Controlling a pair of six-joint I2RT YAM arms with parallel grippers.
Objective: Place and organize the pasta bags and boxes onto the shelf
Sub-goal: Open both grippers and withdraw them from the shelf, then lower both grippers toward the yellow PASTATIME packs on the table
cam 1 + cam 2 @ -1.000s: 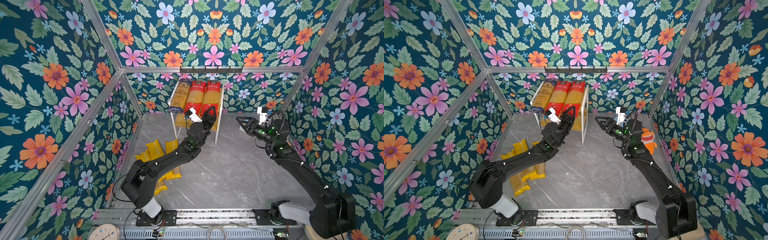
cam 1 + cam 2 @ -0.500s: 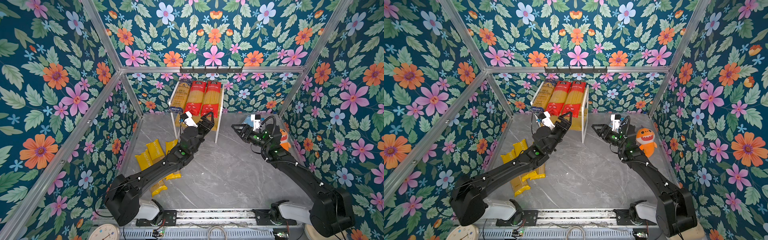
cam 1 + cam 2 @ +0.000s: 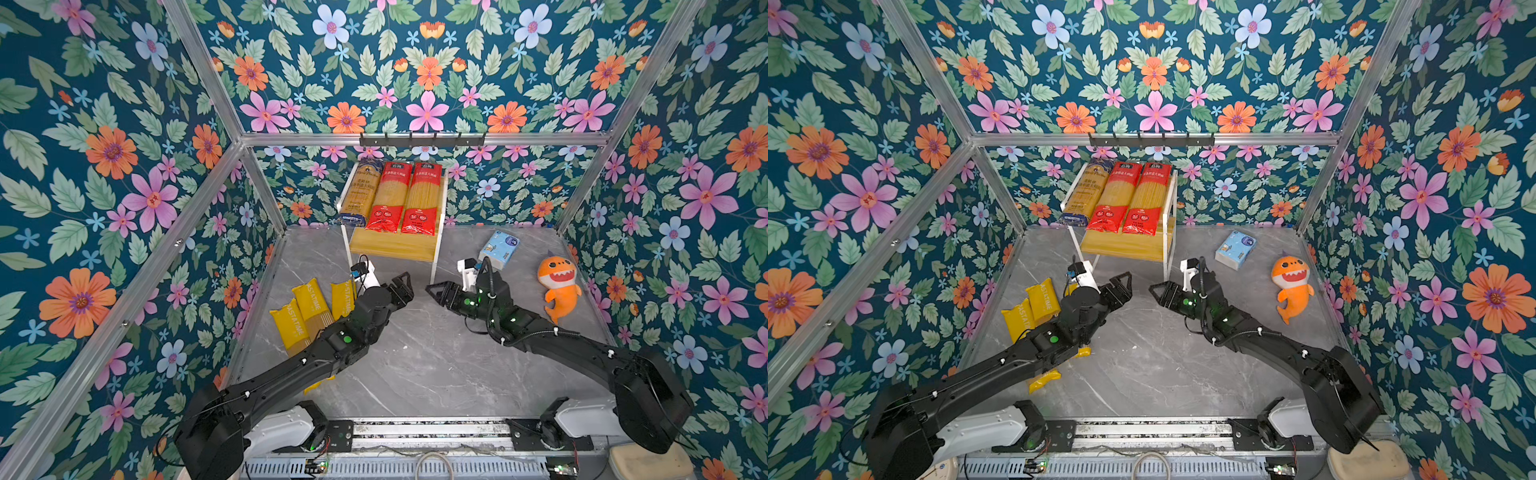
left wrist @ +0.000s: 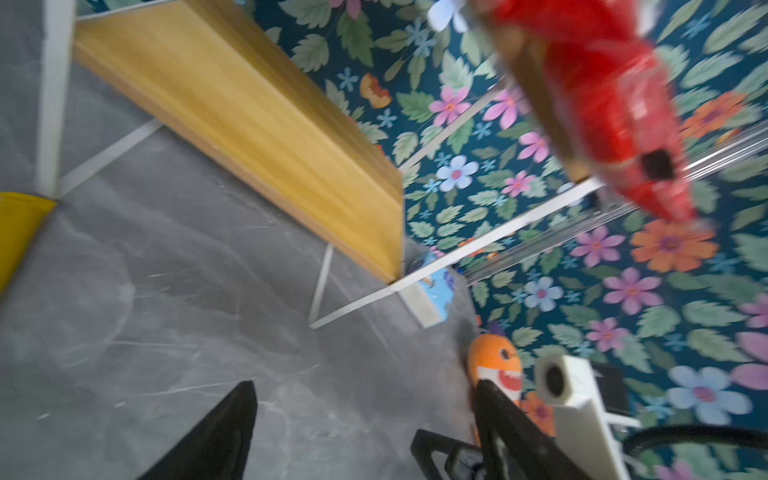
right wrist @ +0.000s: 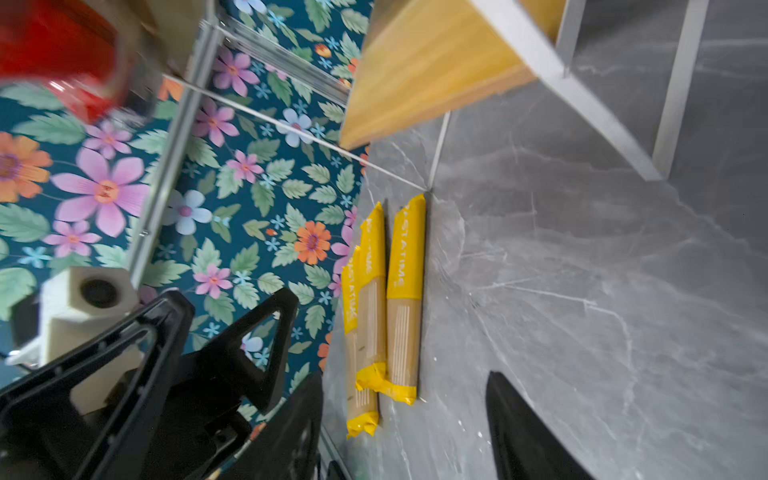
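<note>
Floral-papered walls enclose a grey marble desk (image 3: 415,365). In both top views, the shelf (image 3: 390,249) stands at the back wall under a black rail (image 3: 419,139). Its upper board carries the navy pack (image 3: 363,191) and two red packs (image 3: 409,195) side by side, all three slanted. Its lower board is bare. Three yellow packs (image 3: 309,305) lie side by side on the desk near the left wall, partly under the left arm. The left fingers (image 3: 405,280) and right fingers (image 3: 440,289) face each other in front of the shelf, near but apart, above the desk. A tissue pack (image 3: 498,247) and an orange toy (image 3: 559,286) lie to the right of the shelf. The left wrist view is blurred. The left fingers (image 4: 224,432) are spread wide with nothing between them, over bare desk. The lower board (image 4: 249,116), one red pack end (image 4: 602,104), the tissue pack (image 4: 436,291) and the toy (image 4: 494,365) are visible. In the right wrist view, the right fingers (image 5: 519,428) stand apart, holding nothing. The yellow packs (image 5: 399,299) lie flat along the wall, with the shelf board (image 5: 436,62) beyond them. The left fingers (image 5: 278,324) show alongside, also spread.
</note>
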